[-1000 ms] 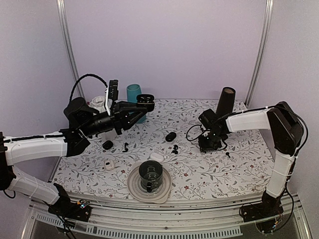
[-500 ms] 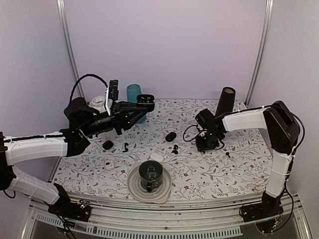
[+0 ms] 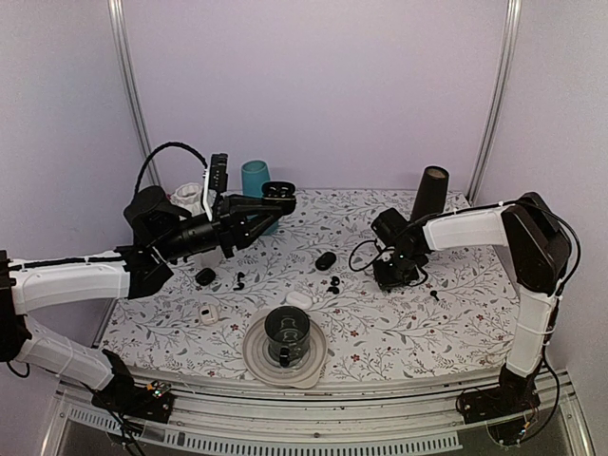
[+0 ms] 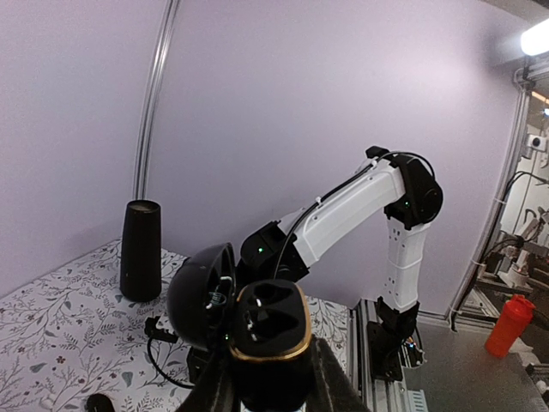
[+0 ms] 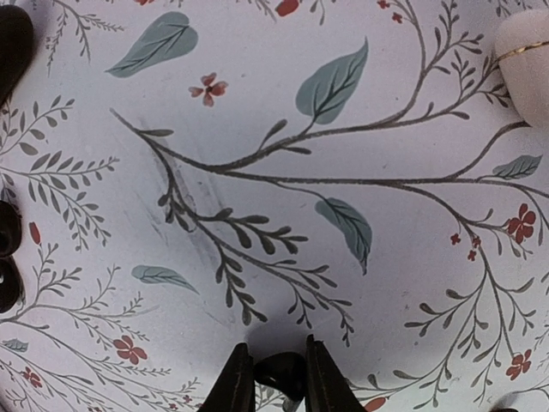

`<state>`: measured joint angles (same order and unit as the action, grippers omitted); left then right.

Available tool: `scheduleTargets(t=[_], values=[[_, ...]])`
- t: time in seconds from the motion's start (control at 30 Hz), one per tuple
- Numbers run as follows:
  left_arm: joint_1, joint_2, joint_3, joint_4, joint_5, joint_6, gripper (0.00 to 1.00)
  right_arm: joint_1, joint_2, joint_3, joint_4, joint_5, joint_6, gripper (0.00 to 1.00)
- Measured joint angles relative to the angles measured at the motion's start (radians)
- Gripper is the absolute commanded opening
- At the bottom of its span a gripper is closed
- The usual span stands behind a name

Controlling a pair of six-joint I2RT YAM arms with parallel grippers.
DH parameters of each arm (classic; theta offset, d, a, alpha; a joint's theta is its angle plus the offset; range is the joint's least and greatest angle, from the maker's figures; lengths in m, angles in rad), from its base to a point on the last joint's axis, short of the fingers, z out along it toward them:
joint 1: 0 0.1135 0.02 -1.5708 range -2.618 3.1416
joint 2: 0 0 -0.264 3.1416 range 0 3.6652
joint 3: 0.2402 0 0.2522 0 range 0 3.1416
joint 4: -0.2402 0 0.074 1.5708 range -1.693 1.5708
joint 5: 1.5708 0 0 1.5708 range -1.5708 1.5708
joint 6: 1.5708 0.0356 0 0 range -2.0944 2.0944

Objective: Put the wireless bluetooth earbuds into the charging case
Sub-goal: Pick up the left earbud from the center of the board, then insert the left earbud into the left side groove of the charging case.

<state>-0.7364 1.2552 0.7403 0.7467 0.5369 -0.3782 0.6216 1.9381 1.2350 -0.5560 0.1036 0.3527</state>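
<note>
My left gripper (image 3: 270, 202) is raised above the table's back left, shut on the black charging case (image 3: 276, 193). In the left wrist view the case (image 4: 273, 330) has a gold rim, its lid (image 4: 199, 296) hinged open and both sockets empty, with my left gripper (image 4: 273, 382) clamped on its body. My right gripper (image 3: 390, 275) is low over the table at centre right. In its wrist view the right gripper (image 5: 276, 371) is shut on a small glossy black earbud (image 5: 281, 376). More black earbuds lie loose on the cloth (image 3: 332, 283), (image 3: 239, 280), (image 3: 434, 294).
Black pebble cases (image 3: 326, 259), (image 3: 205, 276) and white ones (image 3: 298, 299), (image 3: 208, 313) lie around the middle. A plate with a dark cup (image 3: 285, 334) sits at the front. A teal cup (image 3: 254, 177) and a tall black cylinder (image 3: 429, 194) stand at the back.
My right gripper slid a little left over the cloth and closed its fingers on the earbud. The left arm stayed still with the open case.
</note>
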Motion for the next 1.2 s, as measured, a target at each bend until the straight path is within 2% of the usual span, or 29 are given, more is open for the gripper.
scheduleTargets(t=[0.13, 0.53, 0.93, 1.2], values=[[0.000, 0.000, 0.000, -0.001, 0.000, 0.000, 0.00, 0.000, 0.001, 0.002, 0.002, -0.001, 0.001, 0.11], [0.000, 0.003, 0.000, -0.010, -0.076, 0.002, 0.00, 0.000, -0.018, -0.003, 0.039, 0.000, 0.028, 0.10], [-0.025, 0.111, -0.004, 0.026, -0.258, 0.003, 0.00, 0.042, -0.243, -0.031, 0.126, 0.052, 0.054, 0.09], [-0.046, 0.220, 0.018, 0.078, -0.292, 0.002, 0.00, 0.095, -0.351, 0.027, 0.139, 0.088, 0.054, 0.10]])
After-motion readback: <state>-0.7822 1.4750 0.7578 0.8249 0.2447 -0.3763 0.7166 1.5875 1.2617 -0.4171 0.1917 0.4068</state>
